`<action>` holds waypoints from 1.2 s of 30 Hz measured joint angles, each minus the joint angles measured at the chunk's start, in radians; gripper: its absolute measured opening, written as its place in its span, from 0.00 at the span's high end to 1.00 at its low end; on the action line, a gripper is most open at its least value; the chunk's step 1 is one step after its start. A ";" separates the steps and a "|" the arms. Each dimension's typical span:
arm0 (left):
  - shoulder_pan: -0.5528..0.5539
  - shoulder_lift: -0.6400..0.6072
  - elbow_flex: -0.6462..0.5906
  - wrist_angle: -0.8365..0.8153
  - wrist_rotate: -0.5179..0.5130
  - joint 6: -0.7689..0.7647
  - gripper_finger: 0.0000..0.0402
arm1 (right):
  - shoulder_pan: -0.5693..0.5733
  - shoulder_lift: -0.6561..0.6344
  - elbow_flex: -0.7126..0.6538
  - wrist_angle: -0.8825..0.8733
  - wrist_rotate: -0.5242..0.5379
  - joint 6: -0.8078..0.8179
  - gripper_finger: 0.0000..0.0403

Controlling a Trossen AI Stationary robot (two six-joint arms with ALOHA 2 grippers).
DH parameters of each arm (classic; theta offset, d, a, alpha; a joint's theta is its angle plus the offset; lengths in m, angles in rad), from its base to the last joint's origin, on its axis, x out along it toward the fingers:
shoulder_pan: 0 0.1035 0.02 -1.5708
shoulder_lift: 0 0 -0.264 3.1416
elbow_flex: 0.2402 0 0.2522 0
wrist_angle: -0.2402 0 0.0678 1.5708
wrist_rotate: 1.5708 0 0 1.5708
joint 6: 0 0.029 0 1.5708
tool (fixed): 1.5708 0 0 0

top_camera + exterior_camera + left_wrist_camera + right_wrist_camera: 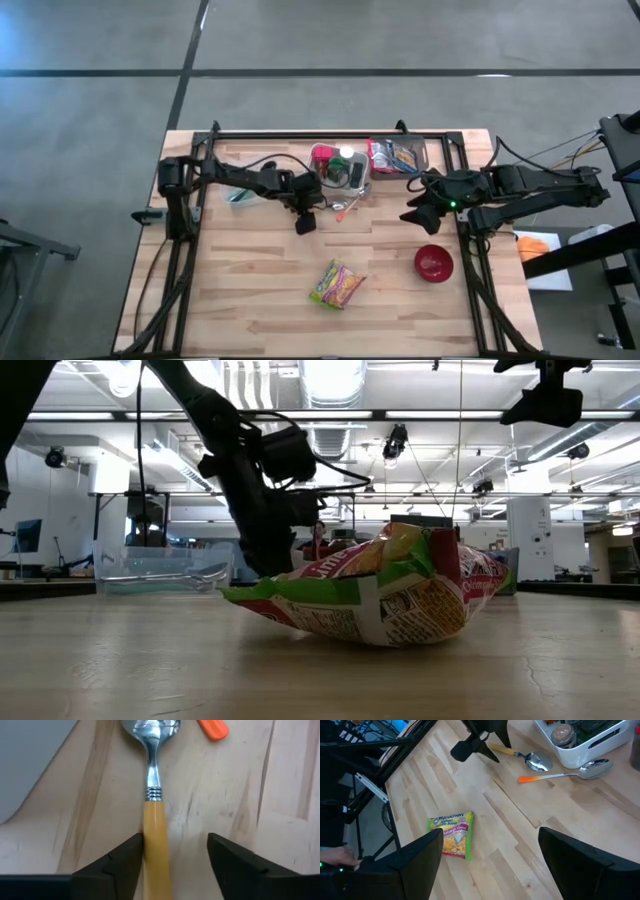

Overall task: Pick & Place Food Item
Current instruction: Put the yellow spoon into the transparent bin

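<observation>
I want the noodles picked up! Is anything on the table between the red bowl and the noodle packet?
No. In the high view, only bare wood lies between the red bowl and the noodle packet.

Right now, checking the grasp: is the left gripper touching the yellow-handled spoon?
Touching on one side. In the left wrist view one finger of the left gripper meets the yellow-handled spoon; the other stands clear.

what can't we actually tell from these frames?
- Left claw grip: the left wrist view has the yellow-handled spoon between its fingers; contact unclear, handle end cut off by the picture's edge.
- Spoon in the high view: too small, under the left arm.
- Red bowl: out of frame in the low view.
- White bin: contents cut off in the right wrist view, tiny in the high view.
</observation>
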 joint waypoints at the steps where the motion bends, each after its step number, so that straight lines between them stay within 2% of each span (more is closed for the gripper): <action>1: -0.010 0.000 0.000 -0.001 -0.005 -0.002 0.46 | 0.001 0.000 0.000 0.000 0.000 0.002 0.20; 8: -0.105 0.001 -0.004 -0.009 -0.001 -0.031 0.61 | 0.005 0.000 0.000 0.000 0.000 0.007 0.20; 13: -0.165 0.001 -0.004 -0.009 -0.002 -0.113 0.65 | 0.005 0.000 0.000 0.000 0.000 0.007 0.20; 19: -0.198 0.001 -0.011 0.001 -0.100 -0.273 0.67 | 0.005 0.000 0.000 0.000 0.000 0.007 0.20; 21: -0.198 0.001 -0.013 0.002 -0.105 -0.296 0.73 | 0.005 0.000 0.000 0.000 0.000 0.007 0.20; 26: -0.197 -0.003 -0.014 0.003 -0.091 -0.309 0.96 | 0.005 0.000 0.000 0.000 0.000 0.010 0.20; 36: -0.198 -0.004 -0.014 0.010 -0.054 -0.259 0.99 | 0.005 0.000 0.000 0.000 0.000 0.018 0.20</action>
